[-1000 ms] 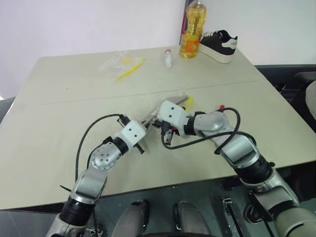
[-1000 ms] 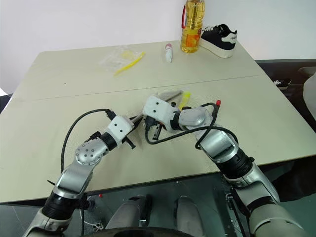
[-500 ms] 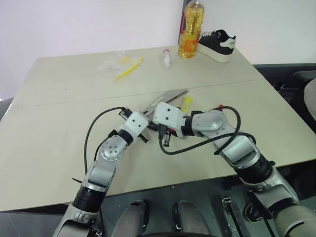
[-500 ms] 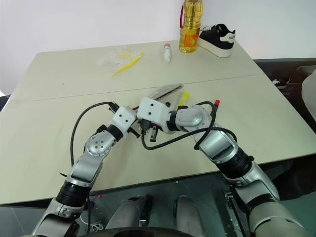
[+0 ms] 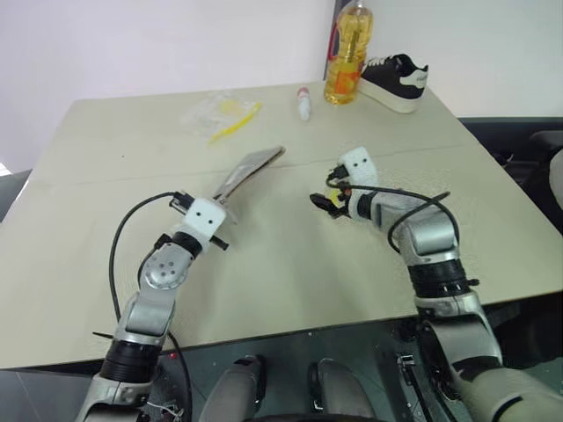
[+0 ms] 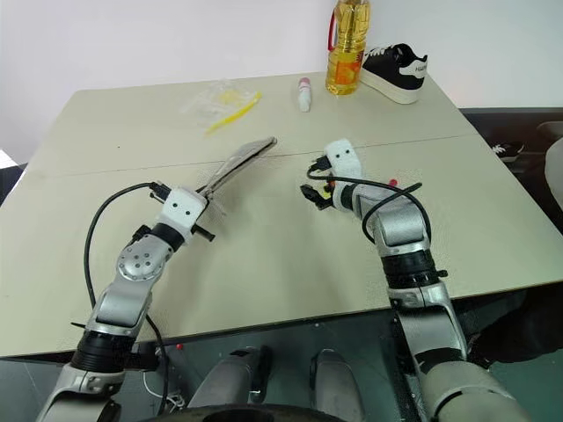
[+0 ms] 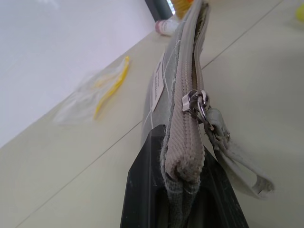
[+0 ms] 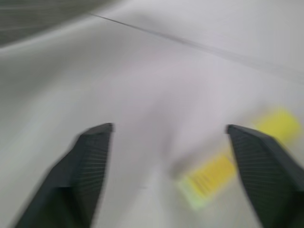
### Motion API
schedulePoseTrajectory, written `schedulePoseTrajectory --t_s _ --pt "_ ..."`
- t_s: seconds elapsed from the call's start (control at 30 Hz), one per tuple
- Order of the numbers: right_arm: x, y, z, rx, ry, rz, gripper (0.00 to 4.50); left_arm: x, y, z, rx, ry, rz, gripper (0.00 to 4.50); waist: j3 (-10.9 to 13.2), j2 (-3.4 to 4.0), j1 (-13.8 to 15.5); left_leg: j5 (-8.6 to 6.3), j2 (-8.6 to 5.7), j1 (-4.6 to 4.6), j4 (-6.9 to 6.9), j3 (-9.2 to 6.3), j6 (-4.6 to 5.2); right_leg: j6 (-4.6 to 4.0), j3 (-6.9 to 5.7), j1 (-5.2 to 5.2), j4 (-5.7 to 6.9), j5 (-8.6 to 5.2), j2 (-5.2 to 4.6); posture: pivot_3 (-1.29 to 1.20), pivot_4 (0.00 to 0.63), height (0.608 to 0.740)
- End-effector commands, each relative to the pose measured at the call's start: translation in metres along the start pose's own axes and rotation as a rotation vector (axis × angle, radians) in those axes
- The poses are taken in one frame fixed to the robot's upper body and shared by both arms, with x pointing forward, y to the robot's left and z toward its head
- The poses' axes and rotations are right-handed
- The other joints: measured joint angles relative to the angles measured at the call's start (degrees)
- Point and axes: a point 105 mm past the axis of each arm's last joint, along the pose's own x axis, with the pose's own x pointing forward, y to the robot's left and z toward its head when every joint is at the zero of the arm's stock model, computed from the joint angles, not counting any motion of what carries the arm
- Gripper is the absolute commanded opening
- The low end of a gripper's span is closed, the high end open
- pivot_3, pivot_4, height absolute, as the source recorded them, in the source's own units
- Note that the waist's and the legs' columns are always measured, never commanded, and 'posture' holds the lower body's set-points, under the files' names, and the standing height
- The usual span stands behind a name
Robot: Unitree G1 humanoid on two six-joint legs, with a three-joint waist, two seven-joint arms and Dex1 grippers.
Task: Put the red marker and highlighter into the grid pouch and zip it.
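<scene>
Beige table (image 5: 290, 264), white wall behind; oil bottle (image 5: 346, 53) and shoe (image 5: 396, 81) at the far edge. Head views: left gripper (image 5: 222, 192) pinches the near end of the grid pouch (image 5: 249, 165), which slants up off the table toward the far right. Right gripper (image 5: 327, 198) is spread, right of centre; highlighter partly hidden beside it. Left wrist: fingers (image 7: 142, 190) pressed on the pouch edge, zipper pull (image 7: 197, 102) close by. Right wrist: fingers wide apart, highlighter (image 8: 223, 173) on the table between them, untouched.

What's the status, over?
Left gripper shut on grid pouch. Right gripper open above highlighter. Nothing blocking.
</scene>
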Motion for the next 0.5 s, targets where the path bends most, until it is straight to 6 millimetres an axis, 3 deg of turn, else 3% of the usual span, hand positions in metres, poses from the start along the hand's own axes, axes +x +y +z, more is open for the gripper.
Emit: schedulePoseTrajectory --t_s 0.03,0.27,0.33,0.5 --pt "0.006 -0.011 0.011 0.013 -0.033 -0.102 4.44 0.002 0.005 0.010 0.028 -0.046 0.016 0.00 0.0 0.00 0.0 0.00 -0.01 0.00 0.00 0.00 0.00 0.00 0.00 0.01 -0.01 0.00 -0.01 0.00 0.150 0.740" --pt "0.019 -0.010 -0.001 0.077 0.020 -0.187 4.44 0.003 0.001 0.010 0.046 -0.050 0.001 0.00 0.0 0.01 -0.4 0.00 0.01 0.01 -0.02 0.02 0.00 0.01 0.02 -0.03 0.05 0.00 0.01 0.00 0.150 0.740" --pt "0.020 -0.011 -0.005 0.109 0.029 -0.212 3.94 0.003 0.000 0.011 0.045 -0.052 -0.002 0.00 0.0 0.01 -0.4 0.00 0.01 0.01 -0.03 0.02 0.00 0.00 0.02 -0.03 0.06 0.00 0.02 0.00 0.150 0.740" --pt "0.017 -0.012 -0.007 0.125 0.033 -0.230 1.48 0.003 -0.001 0.011 0.040 -0.054 -0.008 0.00 0.0 0.01 -0.4 0.00 0.00 0.02 -0.02 0.02 0.00 0.00 0.02 -0.02 0.05 0.01 0.01 0.00 0.150 0.740"
